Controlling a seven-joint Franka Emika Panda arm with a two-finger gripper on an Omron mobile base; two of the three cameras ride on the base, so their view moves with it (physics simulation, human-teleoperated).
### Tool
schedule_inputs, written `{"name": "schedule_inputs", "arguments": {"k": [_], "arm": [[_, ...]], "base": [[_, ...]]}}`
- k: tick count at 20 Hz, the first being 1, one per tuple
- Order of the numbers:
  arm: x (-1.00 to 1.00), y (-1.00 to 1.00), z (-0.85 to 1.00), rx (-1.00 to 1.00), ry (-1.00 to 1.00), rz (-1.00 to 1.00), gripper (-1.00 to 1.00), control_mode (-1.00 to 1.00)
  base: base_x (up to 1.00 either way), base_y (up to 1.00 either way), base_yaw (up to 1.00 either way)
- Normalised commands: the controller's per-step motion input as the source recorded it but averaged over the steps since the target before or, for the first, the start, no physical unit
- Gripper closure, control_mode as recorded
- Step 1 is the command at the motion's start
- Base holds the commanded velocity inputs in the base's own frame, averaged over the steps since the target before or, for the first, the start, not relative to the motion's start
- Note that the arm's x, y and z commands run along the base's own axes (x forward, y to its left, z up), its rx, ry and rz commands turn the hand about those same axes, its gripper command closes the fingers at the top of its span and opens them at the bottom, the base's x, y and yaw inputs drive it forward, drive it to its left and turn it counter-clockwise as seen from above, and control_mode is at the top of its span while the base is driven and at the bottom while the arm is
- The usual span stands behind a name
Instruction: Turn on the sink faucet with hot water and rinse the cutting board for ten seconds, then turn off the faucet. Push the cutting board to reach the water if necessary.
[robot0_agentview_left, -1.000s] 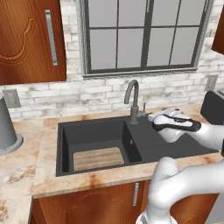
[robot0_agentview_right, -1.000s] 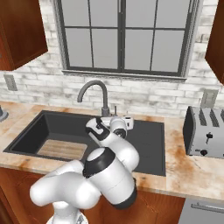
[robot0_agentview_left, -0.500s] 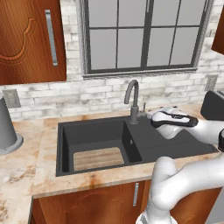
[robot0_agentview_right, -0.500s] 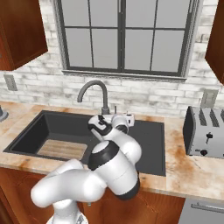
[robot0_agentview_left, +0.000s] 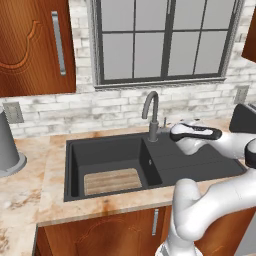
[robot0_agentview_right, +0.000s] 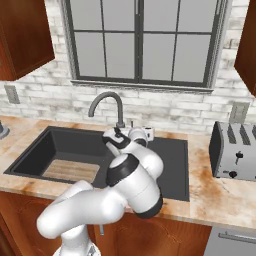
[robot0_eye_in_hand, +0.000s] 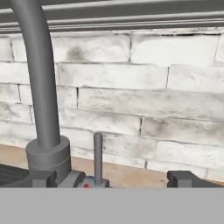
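evidently the gripper (robot0_eye_in_hand: 107, 179) hangs with its jaws spread wide and empty, straddling the upright lever beside the sink faucet (robot0_eye_in_hand: 41, 87) at lower centre, probably to nudge it on. lower left in the sink (robot0_agentview_left: 200, 167) basin lies the cutting board (robot0_agentview_left: 112, 180), dry.

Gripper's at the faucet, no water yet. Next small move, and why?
Probably ease forward until the thin upright lever sits between the fingers, then nudge it. The gripper is open, the lever just ahead, and the faucet runs no water over the cutting board.
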Motion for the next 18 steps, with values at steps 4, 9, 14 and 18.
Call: {"name": "schedule_inputs", "arguments": {"k": [4, 9, 14, 18], "arm": [[0.18, 0.00, -0.05, 0.00, 0.00, 0.00, -1.00, -1.00], [0.20, 0.00, -0.03, 0.00, 0.00, 0.00, -1.00, -1.00], [0.22, 0.00, -0.10, 0.00, 0.00, 0.00, -1.00, -1.00], [0.13, 0.07, -0.10, 0.00, 0.00, 0.00, -1.00, -1.00]], "base": [[0.00, 0.00, 0.00], [0.00, 0.00, 0.00], [0.00, 0.00, 0.00], [0.00, 0.00, 0.00]]}}
